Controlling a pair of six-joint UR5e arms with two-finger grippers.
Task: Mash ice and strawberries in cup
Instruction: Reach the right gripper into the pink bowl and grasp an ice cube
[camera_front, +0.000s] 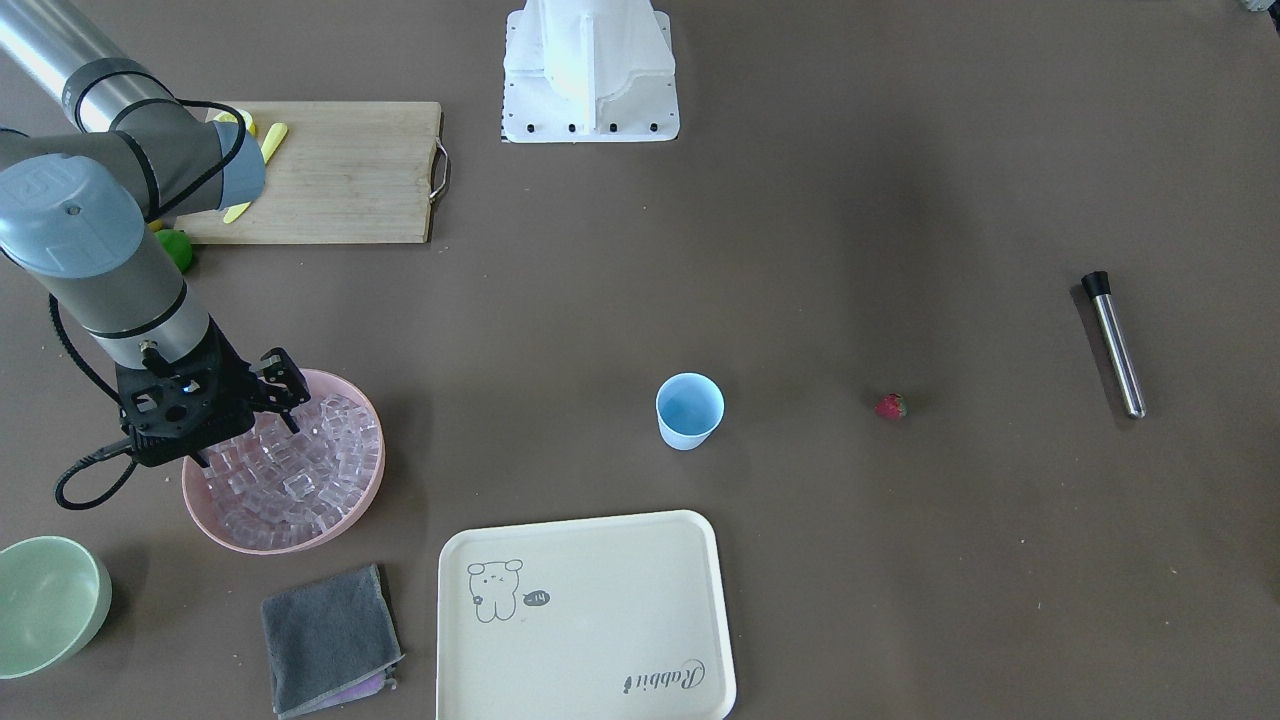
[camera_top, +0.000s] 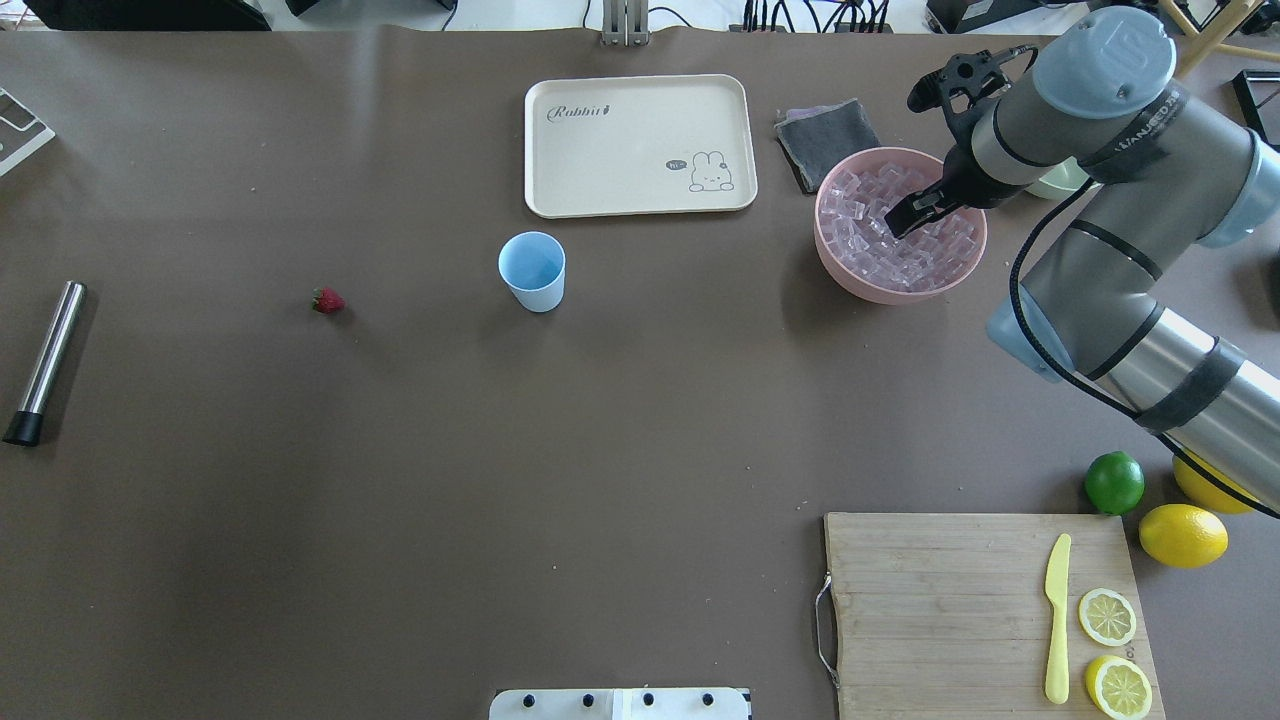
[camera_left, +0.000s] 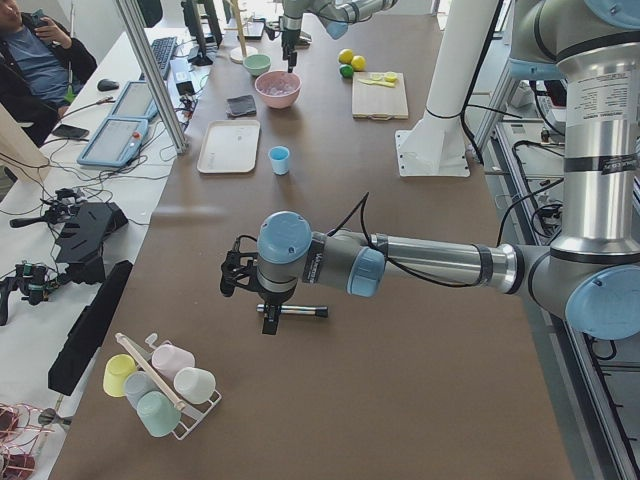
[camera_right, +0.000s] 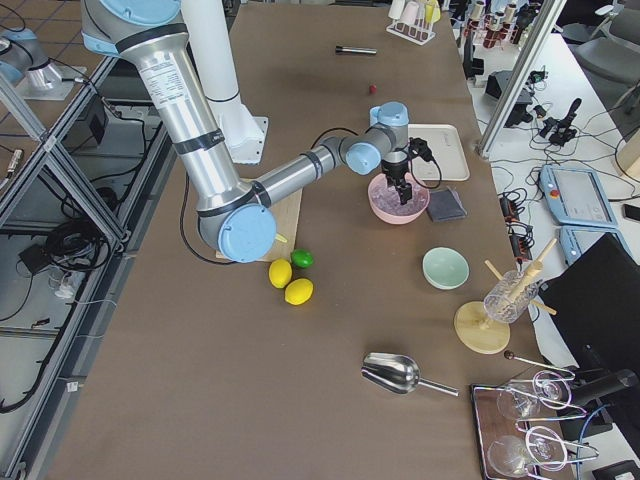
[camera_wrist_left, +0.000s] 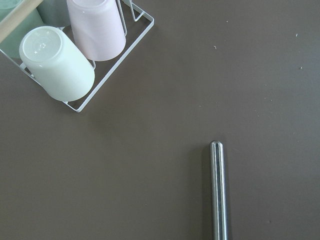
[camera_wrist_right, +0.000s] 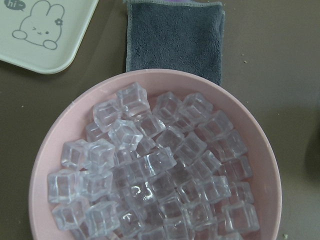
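The light-blue cup (camera_front: 689, 410) stands upright and empty near the table's middle, also in the overhead view (camera_top: 533, 270). The red strawberry (camera_front: 890, 406) lies alone on the table, to the robot's left of the cup (camera_top: 327, 301). Many clear ice cubes (camera_wrist_right: 160, 170) fill a pink bowl (camera_top: 860, 290). My right gripper (camera_front: 245, 445) points down into that bowl, its fingers open above the cubes and holding nothing. My left gripper (camera_left: 268, 325) hangs over a steel muddler (camera_wrist_left: 218, 190); I cannot tell whether it is open.
A cream tray (camera_top: 640, 145) and a grey cloth (camera_top: 828, 140) lie beyond the cup and the bowl. A cutting board (camera_top: 985, 610) holds a yellow knife and lemon slices, with a lime (camera_top: 1114, 482) and lemons beside it. A cup rack (camera_wrist_left: 75, 50) stands near the muddler.
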